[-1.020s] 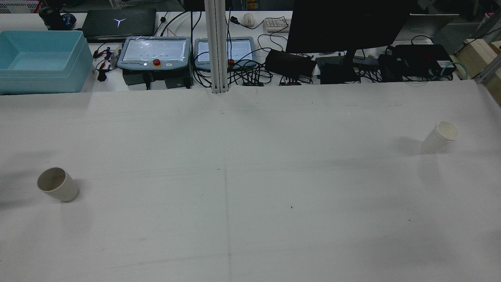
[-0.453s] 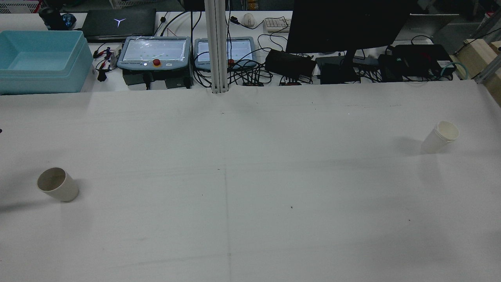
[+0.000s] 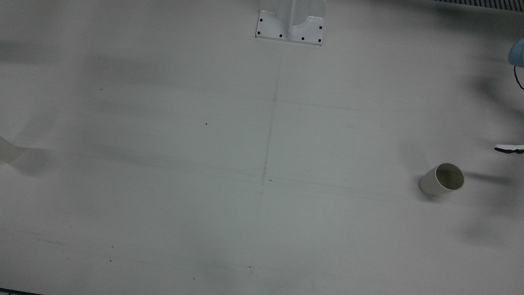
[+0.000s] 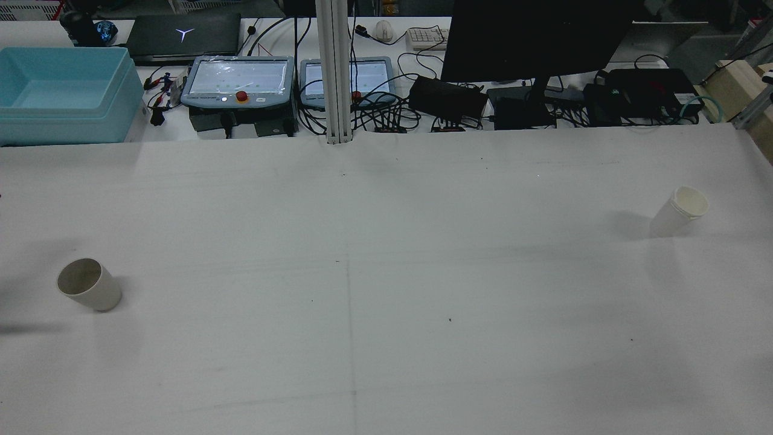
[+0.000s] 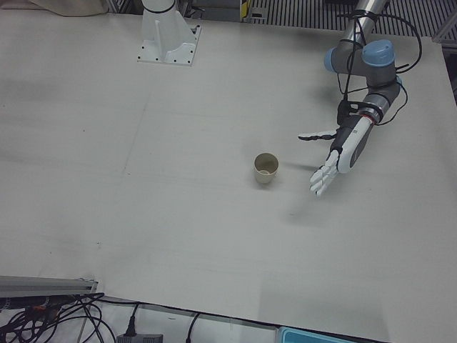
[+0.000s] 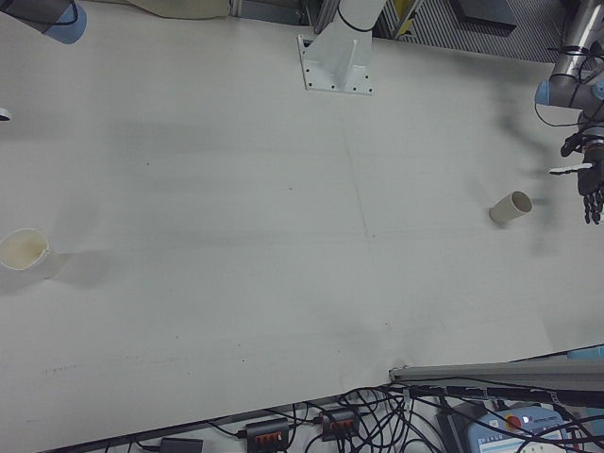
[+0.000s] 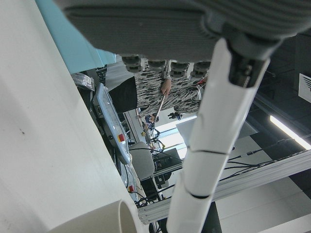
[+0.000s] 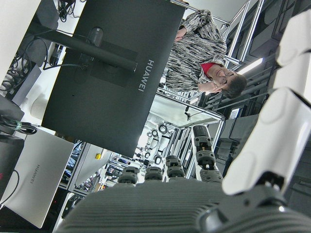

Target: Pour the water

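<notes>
A beige paper cup (image 5: pixel 265 168) stands upright on the half of the table before my left arm, seen also as the beige cup (image 4: pixel 89 284); its inside looks empty. My left hand (image 5: pixel 335 151) hovers beside it, a short gap away, open with fingers spread and holding nothing. A white paper cup (image 4: pixel 679 211) stands on the right half, also seen as the white cup (image 6: pixel 24 251). My right hand (image 8: pixel 262 160) shows clearly only in its own view, fingers extended and empty; its place relative to the white cup is unclear.
White table (image 4: pixel 386 272) runs the full width. A bench behind it carries a blue bin (image 4: pixel 63 90), teach pendants (image 4: pixel 238 81), a monitor (image 4: pixel 537 36) and cables. A mast base (image 3: pixel 290 28) is bolted at the robot's side. A person stands beyond the bench.
Both cups stay put. The shadow at the left edge near the beige cup has slid toward the rear view's bottom, and a small white tip now shows at that view's upper right edge.
</notes>
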`<state>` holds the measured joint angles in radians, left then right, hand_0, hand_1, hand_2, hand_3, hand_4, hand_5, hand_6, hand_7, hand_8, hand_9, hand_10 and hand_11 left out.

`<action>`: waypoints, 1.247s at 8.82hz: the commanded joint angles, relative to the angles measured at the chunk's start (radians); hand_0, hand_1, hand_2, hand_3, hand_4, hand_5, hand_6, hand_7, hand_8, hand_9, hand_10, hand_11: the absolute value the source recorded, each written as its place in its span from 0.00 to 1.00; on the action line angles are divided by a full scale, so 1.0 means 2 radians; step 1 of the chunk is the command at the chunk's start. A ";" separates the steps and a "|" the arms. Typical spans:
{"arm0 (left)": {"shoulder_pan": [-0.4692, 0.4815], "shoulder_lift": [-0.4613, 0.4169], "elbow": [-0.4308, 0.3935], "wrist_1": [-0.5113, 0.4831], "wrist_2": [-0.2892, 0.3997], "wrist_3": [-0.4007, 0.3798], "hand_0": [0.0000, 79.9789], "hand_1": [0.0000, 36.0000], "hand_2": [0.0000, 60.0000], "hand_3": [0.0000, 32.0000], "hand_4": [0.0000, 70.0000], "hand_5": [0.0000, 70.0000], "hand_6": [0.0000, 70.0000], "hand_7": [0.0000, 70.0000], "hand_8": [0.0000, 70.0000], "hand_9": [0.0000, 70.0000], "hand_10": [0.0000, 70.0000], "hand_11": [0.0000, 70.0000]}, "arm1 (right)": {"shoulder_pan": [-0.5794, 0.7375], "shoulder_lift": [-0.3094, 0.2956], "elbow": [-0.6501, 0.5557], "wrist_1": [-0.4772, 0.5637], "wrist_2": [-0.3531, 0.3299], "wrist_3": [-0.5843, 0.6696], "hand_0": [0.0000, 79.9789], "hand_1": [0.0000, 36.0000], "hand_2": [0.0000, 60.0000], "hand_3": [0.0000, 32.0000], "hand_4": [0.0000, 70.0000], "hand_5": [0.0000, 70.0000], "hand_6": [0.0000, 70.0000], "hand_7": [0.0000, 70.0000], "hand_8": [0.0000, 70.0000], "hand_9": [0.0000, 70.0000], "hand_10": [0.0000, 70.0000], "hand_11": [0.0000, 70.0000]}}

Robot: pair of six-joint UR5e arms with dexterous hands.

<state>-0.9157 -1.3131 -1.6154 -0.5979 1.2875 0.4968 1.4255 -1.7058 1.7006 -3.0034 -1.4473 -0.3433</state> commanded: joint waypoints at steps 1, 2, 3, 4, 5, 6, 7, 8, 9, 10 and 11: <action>0.002 -0.003 0.009 0.009 0.014 0.008 1.00 1.00 0.00 0.03 0.05 0.17 0.00 0.14 0.03 0.01 0.02 0.11 | -0.003 0.000 -0.001 0.000 0.000 0.000 0.58 0.33 0.19 0.00 0.28 0.20 0.06 0.14 0.04 0.04 0.04 0.07; 0.017 -0.004 0.008 0.009 0.013 0.022 1.00 1.00 0.00 0.00 0.05 0.20 0.00 0.14 0.03 0.01 0.02 0.11 | -0.003 0.000 -0.001 0.000 0.000 0.000 0.58 0.33 0.19 0.00 0.28 0.20 0.06 0.14 0.04 0.03 0.04 0.08; 0.032 -0.005 0.007 0.016 0.012 0.032 1.00 1.00 0.00 0.01 0.05 0.19 0.00 0.15 0.04 0.01 0.03 0.12 | -0.003 0.000 -0.001 0.000 0.000 0.000 0.58 0.33 0.19 0.00 0.27 0.20 0.05 0.14 0.04 0.03 0.04 0.07; 0.048 -0.016 0.008 0.026 0.011 0.044 1.00 1.00 0.00 0.14 0.03 0.16 0.00 0.15 0.04 0.01 0.02 0.11 | -0.003 0.000 -0.002 0.000 0.000 0.000 0.58 0.33 0.18 0.00 0.26 0.20 0.05 0.14 0.04 0.03 0.04 0.07; 0.054 -0.026 0.015 0.030 0.009 0.042 1.00 1.00 0.00 0.21 0.03 0.09 0.00 0.14 0.04 0.01 0.01 0.09 | -0.003 0.000 -0.003 0.000 0.000 0.000 0.58 0.33 0.18 0.00 0.25 0.20 0.05 0.14 0.04 0.03 0.04 0.07; 0.054 -0.040 0.029 0.029 0.008 0.038 1.00 1.00 0.00 0.27 0.03 0.08 0.00 0.13 0.04 0.01 0.01 0.09 | -0.003 0.000 -0.004 0.000 -0.001 0.000 0.58 0.33 0.18 0.00 0.25 0.19 0.05 0.14 0.04 0.03 0.04 0.07; 0.054 -0.054 0.045 0.024 0.008 0.038 1.00 1.00 0.00 0.41 0.00 0.06 0.00 0.13 0.03 0.01 0.01 0.09 | -0.003 0.000 -0.004 0.000 -0.001 0.001 0.58 0.33 0.18 0.00 0.24 0.19 0.05 0.14 0.04 0.03 0.04 0.06; 0.062 -0.056 0.045 0.023 0.007 0.039 1.00 1.00 0.00 0.47 0.00 0.04 0.00 0.13 0.03 0.01 0.01 0.10 | -0.003 0.000 -0.004 0.000 -0.001 0.001 0.58 0.33 0.18 0.00 0.24 0.19 0.05 0.14 0.04 0.03 0.04 0.07; 0.063 -0.058 0.047 0.026 0.007 0.038 1.00 1.00 0.00 0.37 0.00 0.08 0.00 0.13 0.03 0.01 0.01 0.09 | -0.003 0.000 -0.005 0.000 -0.001 0.001 0.58 0.33 0.18 0.00 0.24 0.19 0.05 0.14 0.04 0.03 0.04 0.07; 0.064 -0.062 0.047 0.030 0.007 0.039 1.00 1.00 0.00 0.36 0.00 0.08 0.00 0.13 0.03 0.01 0.01 0.09 | -0.003 0.000 -0.006 0.000 -0.001 0.001 0.58 0.33 0.18 0.00 0.24 0.19 0.05 0.13 0.04 0.03 0.04 0.07; 0.065 -0.065 0.047 0.034 0.007 0.042 1.00 1.00 0.00 0.36 0.00 0.09 0.00 0.14 0.03 0.01 0.01 0.09 | -0.003 -0.001 -0.007 0.000 -0.001 0.001 0.57 0.32 0.18 0.00 0.23 0.19 0.05 0.13 0.04 0.03 0.04 0.07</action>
<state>-0.7921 -1.4282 -1.5250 -0.5441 1.3016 0.5744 1.4198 -1.7058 1.6905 -3.0035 -1.4496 -0.3422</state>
